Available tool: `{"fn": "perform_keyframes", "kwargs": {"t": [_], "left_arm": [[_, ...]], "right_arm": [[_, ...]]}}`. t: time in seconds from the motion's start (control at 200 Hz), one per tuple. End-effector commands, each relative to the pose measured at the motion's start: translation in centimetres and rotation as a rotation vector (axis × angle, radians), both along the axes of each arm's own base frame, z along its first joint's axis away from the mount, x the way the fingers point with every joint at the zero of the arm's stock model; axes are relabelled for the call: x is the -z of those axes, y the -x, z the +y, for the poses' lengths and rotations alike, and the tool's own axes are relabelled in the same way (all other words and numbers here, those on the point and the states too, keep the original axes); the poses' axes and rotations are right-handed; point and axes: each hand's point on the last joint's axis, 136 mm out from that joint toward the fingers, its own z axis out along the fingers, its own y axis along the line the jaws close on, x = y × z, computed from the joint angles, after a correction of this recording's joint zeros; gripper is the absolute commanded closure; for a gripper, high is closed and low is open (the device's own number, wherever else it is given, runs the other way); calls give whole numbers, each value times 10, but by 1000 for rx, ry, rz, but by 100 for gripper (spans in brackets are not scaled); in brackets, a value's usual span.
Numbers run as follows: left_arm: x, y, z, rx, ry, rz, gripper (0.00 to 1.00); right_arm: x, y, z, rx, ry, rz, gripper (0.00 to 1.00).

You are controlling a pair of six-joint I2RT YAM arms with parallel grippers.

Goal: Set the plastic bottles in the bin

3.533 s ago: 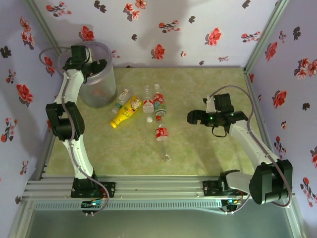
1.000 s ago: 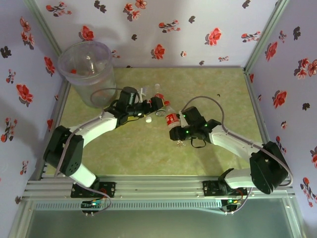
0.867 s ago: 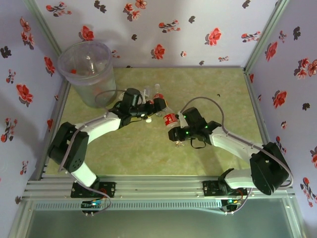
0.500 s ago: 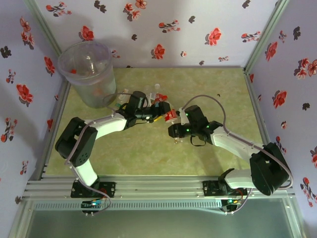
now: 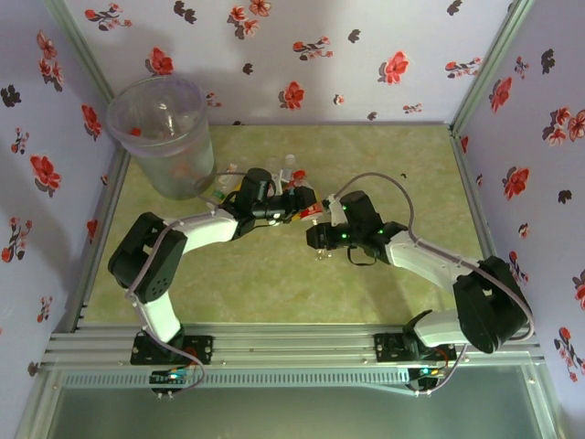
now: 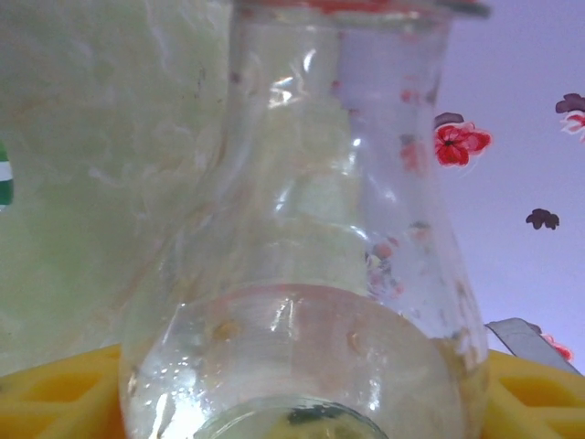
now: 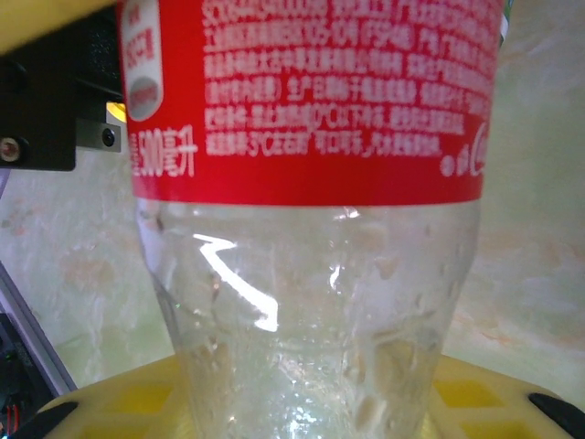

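Observation:
A clear plastic bottle (image 5: 313, 211) with a red label hangs above the middle of the table, and my right gripper (image 5: 320, 230) is shut on its base. The right wrist view has the bottle (image 7: 311, 183) rising from between my yellow fingers (image 7: 101, 407). My left gripper (image 5: 297, 202) meets the bottle's other end. In the left wrist view the bottle's clear shoulder (image 6: 311, 229) sits between yellow fingers (image 6: 55, 398) that stand close at both sides; contact is unclear. The bin (image 5: 174, 169) stands at the back left corner. More plastic bottles (image 5: 289, 167) lie behind the left arm, partly hidden.
Flowered walls close the table in on the left, back and right. The left arm stretches low across the table from its base to the centre, and the right arm reaches in from the right. Open green table lies in front of both grippers.
The left arm swung from the bin to the table's middle. The right gripper lifted the red-labelled bottle towards it. The left jaws have narrowed around the bottle's free end.

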Motion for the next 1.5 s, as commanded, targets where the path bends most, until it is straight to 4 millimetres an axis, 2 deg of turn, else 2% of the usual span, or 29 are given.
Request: {"fn": "perform_keyframes", "kwargs": {"t": [0.0, 0.105, 0.255, 0.385, 0.59, 0.8, 0.98, 1.105, 1.315, 1.495], "left_arm": [[-7, 2, -8, 22, 39, -17, 34], [-8, 1, -8, 25, 38, -31, 35], [-8, -7, -5, 13, 37, -39, 38], [-6, -16, -6, 4, 55, -9, 45], [-9, -26, -6, -2, 65, -16, 48], [-17, -31, 1, -34, 10, -71, 53], [-23, -34, 7, -40, -43, -93, 76], [-37, -38, 13, -53, -70, -127, 87], [-81, -48, 34, -68, -138, -234, 87], [-128, -64, 62, -85, -190, -334, 88]], "right_arm": [[-4, -3, 4, -3, -38, -6, 55], [-1, -4, 2, 3, -32, 18, 50], [-1, -6, -3, 12, 5, 39, 31], [-6, -4, -17, 37, 50, 26, 17], [-17, 5, -44, 74, 83, 21, 2], [-33, 15, -77, 119, 115, 31, 1], [-49, 17, -101, 190, 127, 11, 1], [-55, 12, -122, 293, 119, 4, 1], [-57, -15, -151, 493, 50, 2, 1], [-64, -34, -156, 554, 11, -28, 1]]}}
